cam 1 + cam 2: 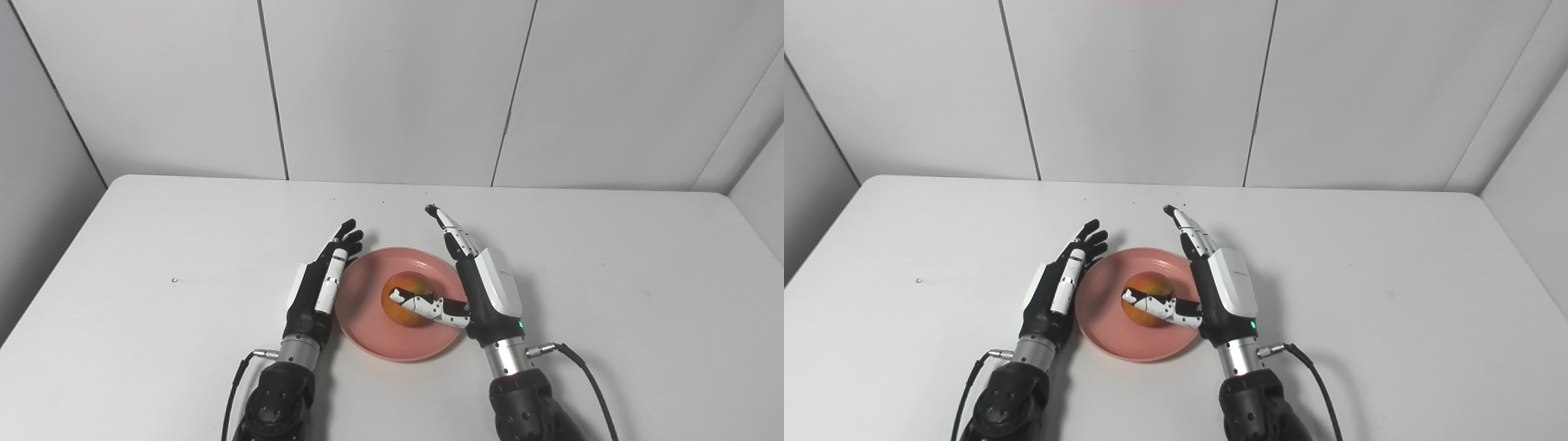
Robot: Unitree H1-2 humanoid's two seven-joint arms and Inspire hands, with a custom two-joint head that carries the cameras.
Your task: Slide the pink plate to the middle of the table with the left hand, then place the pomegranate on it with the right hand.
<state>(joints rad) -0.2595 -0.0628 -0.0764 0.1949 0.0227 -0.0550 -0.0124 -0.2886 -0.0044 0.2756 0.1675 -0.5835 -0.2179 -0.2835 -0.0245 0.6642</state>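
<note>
- The pomegranate (pixel 409 300) sits on the plate (pixel 367 306), a little right of the plate's middle, orange-red with a yellowish patch on top.
- The plate is pink, round and shallow, lying flat on the counter (pixel 184 245) near the counter's middle from side to side and toward the near edge.
- The right hand (pixel 484 288) stands on edge at the plate's right rim, palm turned toward the fruit.
- Its fingers (pixel 450 229) stretch straight out, away from the robot and past the plate's far rim, not curled around anything.
- Its thumb (pixel 429 306) reaches leftward across the front of the pomegranate; whether it touches the skin or just passes in front cannot be told.
- So the right hand is spread open, with only the thumb near the fruit.
- A green light (pixel 520 324) glows at the right wrist, and a black cable (pixel 588 380) runs from the wrist toward the bottom edge.
- The left hand (pixel 318 288) lies just beside the plate's left rim, palm facing the plate.
- Its fingers (pixel 349 236) are extended, slightly apart, pointing away from the robot, and hold nothing.
- Whether the left hand touches the rim cannot be told.
- A small dark speck (pixel 174 280) lies on the counter well to the left of both hands.
- The counter is white, and pale wall panels (pixel 392 86) stand behind it.
</note>
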